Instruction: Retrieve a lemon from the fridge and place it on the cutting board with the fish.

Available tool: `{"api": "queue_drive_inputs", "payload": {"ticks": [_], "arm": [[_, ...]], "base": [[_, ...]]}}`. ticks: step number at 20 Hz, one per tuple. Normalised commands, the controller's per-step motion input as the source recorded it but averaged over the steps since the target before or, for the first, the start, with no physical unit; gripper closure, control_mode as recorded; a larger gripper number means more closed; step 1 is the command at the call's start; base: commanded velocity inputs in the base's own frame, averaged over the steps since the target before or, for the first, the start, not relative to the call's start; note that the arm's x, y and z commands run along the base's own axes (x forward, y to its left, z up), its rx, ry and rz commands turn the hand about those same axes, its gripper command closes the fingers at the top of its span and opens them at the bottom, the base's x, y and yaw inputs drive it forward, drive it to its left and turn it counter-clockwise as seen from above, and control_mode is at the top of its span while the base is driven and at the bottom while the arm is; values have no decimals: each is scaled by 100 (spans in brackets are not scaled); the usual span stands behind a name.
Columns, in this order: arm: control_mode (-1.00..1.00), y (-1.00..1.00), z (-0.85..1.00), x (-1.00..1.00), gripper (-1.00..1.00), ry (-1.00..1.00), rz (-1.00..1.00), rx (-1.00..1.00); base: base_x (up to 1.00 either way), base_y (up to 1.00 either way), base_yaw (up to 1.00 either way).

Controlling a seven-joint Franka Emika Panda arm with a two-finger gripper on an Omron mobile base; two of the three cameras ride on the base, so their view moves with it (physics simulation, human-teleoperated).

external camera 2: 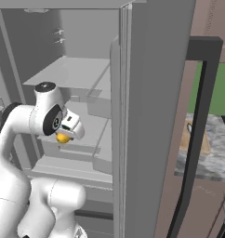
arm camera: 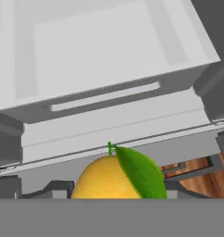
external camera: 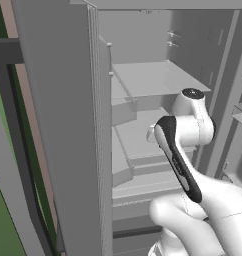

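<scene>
The lemon (external camera 2: 62,138) sits between the jaws (inside the fridge (external camera 2: 133,116)).

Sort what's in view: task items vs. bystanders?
Job:
- lemon, at the pincer
- fridge, doors open
- cutting board, on the counter past the right door

Bystanders:
- marbled countertop
- wooden floor

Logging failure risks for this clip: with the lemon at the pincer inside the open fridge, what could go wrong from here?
1. The small round yellow lemon with a green leaf sits right at the pincer; the fingertips are hidden, so the grip may be shallow and the fruit could drop.
2. The arm works between the tall grey fridge's pale shelves and open door; backing out could clip either.
</scene>
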Motion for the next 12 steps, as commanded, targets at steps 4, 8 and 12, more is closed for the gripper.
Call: {"api": "queue_drive_inputs", "payload": {"ticks": [4,8,12], "arm": [[-100,0,22,-84,100,0,3,0],[-100,0,28,-76,100,0,2,0],[-100,0,30,-55,100,0,2,-1]], "base": [[0,0,0],[0,0,0],[0,0,0]]}}
